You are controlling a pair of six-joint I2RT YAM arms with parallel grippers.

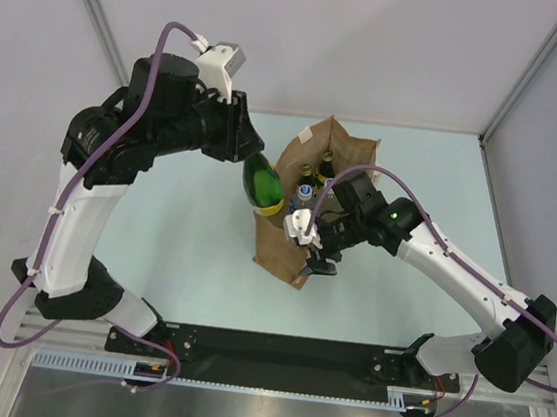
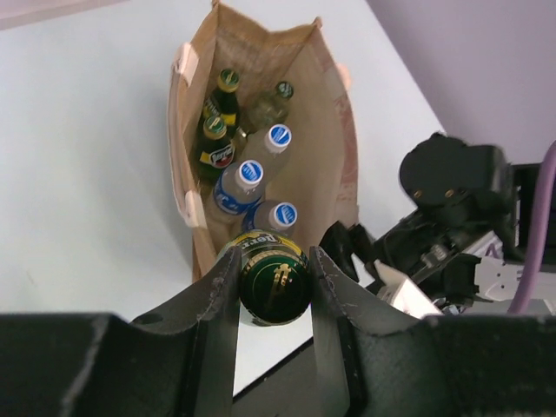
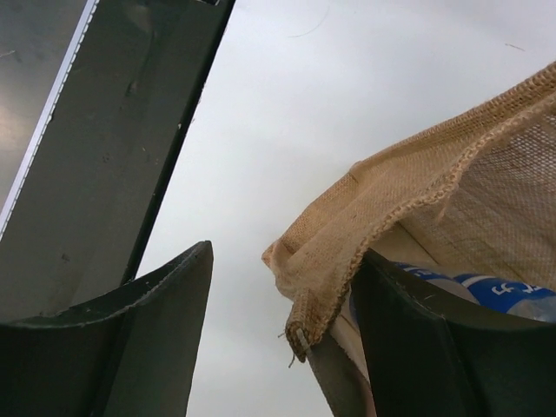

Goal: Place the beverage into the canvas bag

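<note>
The beverage (image 1: 261, 183), a dark green bottle with a yellow label band, hangs tilted over the left rim of the canvas bag (image 1: 285, 241). My left gripper (image 1: 248, 151) is shut on it. In the left wrist view its round end (image 2: 274, 287) sits clamped between the fingers of that gripper (image 2: 274, 257), above the open mouth of the bag (image 2: 326, 165). My right gripper (image 1: 315, 260) is at the bag's near corner. In the right wrist view this gripper (image 3: 282, 256) stands open, with the burlap rim (image 3: 391, 200) draped over the right finger (image 3: 417, 330), which is inside the bag.
Several bottles stand in the bag: clear ones with blue-and-white caps (image 2: 249, 178) and dark green ones (image 2: 217, 143). One blue-labelled bottle (image 3: 495, 291) shows behind my right finger. The black rail (image 1: 282, 350) runs along the table's near edge.
</note>
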